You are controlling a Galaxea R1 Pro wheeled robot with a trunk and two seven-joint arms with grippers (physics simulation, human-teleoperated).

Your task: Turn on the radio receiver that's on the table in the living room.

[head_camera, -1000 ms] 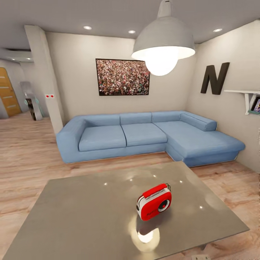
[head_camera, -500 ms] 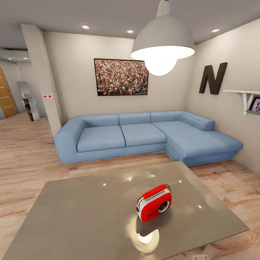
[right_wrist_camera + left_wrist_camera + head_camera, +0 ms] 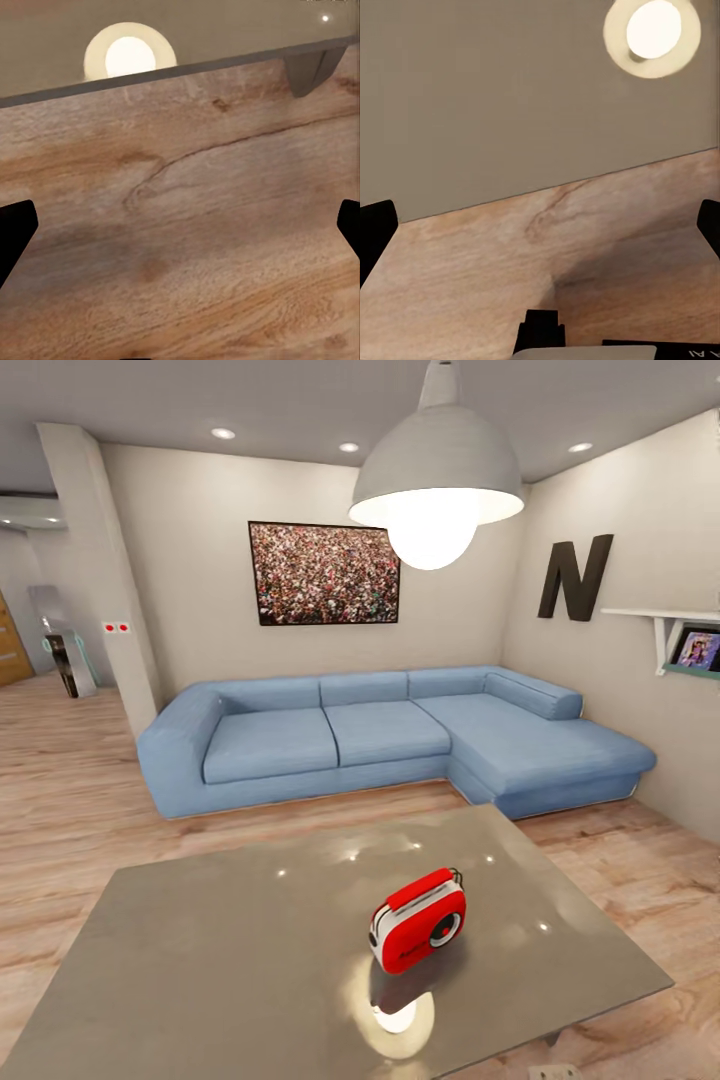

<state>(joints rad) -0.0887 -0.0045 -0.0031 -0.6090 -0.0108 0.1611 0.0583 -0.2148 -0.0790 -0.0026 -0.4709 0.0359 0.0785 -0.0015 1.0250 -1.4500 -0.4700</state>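
Head view looks across the living room: the red radio [image 3: 418, 920] stands upright on the grey tabletop [image 3: 230, 960], toward its right half and nearer the front edge, its round dial facing forward and a little right. Just in front of it the glossy surface mirrors the lit bulb as a bright spot. Beyond the tabletop a light-blue sofa [image 3: 380, 740] runs along the beige wall and turns the corner to the right, with a framed crowd picture [image 3: 323, 573] above it and a black letter N [image 3: 575, 577] on the right wall. A grey pendant lamp [image 3: 436, 470] hangs overhead, and a white shelf [image 3: 668, 622] with a small photo sits at far right.

Left wrist view gives what the head view lacks: the left tool [image 3: 540, 225], its dark fingers [image 3: 376, 229] at opposite edges, standing wide apart, aimed down at the wood floor [image 3: 585, 240] and the tabletop's edge, where the lamp reflection glows.

Right wrist view shows the right tool [image 3: 180, 232] likewise spread wide over the floor, with the tabletop rim and one of its legs [image 3: 307, 71] ahead.
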